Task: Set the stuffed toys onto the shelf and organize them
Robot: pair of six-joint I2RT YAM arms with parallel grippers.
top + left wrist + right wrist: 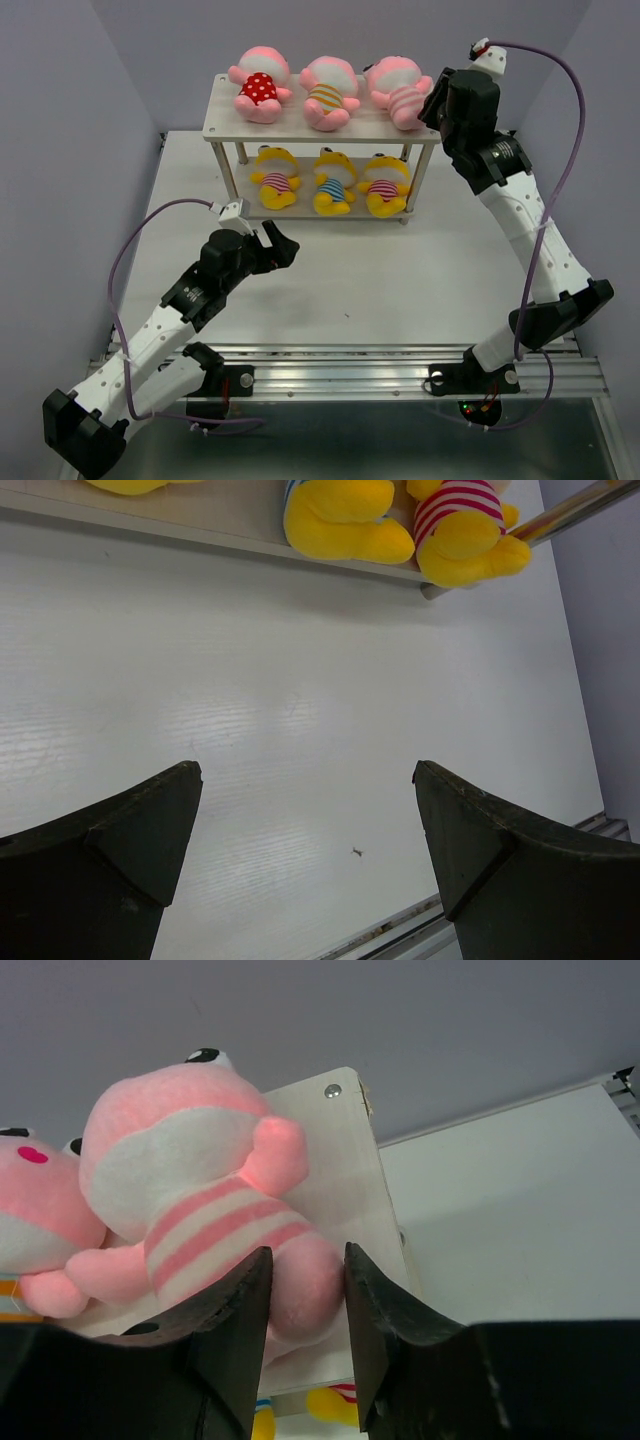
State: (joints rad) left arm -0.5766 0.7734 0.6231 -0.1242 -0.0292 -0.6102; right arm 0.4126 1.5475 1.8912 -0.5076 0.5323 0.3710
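Observation:
The shelf [225, 125] stands at the back of the table. Three pink toys lie on its top board: polka-dot [260, 85], orange-striped [328, 92] and pink-striped [398, 92]. Three yellow toys [335, 185] lie on the lower board. My right gripper [432, 105] is at the top board's right end. In the right wrist view it [307, 1260] is closed on the foot of the pink-striped toy [200, 1190], which rests on the board [345, 1170]. My left gripper [280, 245] hovers open and empty over the table in front of the shelf [308, 775].
Three yellow toys [345, 520] [465, 535] on the lower board [200, 520] show at the top of the left wrist view. Grey walls close in the back and sides. A metal rail [350, 365] runs along the near table edge.

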